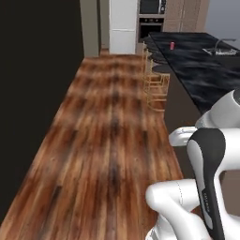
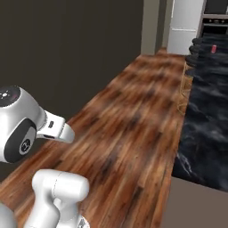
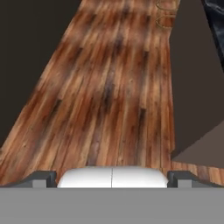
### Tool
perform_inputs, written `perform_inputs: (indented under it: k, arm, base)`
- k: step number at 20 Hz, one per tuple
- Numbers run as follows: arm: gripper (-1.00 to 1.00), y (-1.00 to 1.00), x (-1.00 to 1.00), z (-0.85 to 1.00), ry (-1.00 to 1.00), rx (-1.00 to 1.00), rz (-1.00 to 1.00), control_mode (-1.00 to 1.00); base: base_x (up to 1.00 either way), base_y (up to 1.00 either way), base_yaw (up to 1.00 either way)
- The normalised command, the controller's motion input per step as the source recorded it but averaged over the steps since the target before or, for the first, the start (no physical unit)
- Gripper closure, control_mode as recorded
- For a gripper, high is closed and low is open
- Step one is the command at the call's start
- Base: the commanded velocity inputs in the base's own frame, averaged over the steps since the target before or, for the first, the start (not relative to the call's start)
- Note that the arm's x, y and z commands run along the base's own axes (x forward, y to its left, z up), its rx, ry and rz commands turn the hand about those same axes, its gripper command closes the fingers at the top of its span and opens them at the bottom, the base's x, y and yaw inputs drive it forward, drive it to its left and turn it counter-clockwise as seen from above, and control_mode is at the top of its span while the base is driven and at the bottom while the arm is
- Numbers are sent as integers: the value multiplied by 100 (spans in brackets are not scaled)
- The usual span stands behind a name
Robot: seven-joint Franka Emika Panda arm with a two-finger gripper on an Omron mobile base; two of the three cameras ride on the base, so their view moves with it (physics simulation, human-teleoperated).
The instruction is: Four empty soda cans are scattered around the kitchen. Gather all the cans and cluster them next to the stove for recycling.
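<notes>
One red soda can (image 1: 172,45) stands upright on the black marble island counter (image 1: 201,70) far ahead on the right; it is the small red cylinder (image 2: 214,48) at the top right of the right base view. My gripper (image 3: 112,178) is open with nothing between its fingers. Its two dark fingertips (image 3: 41,177) rise wide apart at the bottom of the hand view, which looks down the wooden floor (image 3: 109,87). The can is far from the gripper. The stove is out of view.
Bar stools with yellow legs (image 1: 157,86) line the island's near side. A white fridge (image 1: 123,26) and a built-in oven stack (image 1: 151,18) stand at the far end. A dark wall (image 1: 37,93) runs along the left. A faucet (image 1: 220,47) rises from the island.
</notes>
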Motion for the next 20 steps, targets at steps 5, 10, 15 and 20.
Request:
perform_inputs:
  k: [5, 10, 15, 20]
  arm:
    - [-100, 0, 0, 0, 0, 0, 0, 100]
    - [-100, 0, 0, 0, 0, 0, 0, 100]
    - [-100, 0, 0, 0, 0, 0, 0, 100]
    - [-100, 0, 0, 0, 0, 0, 0, 100]
  base:
    - [89, 45, -20]
    - [94, 51, -14]
    - [100, 45, -14]
    - [100, 46, -13]
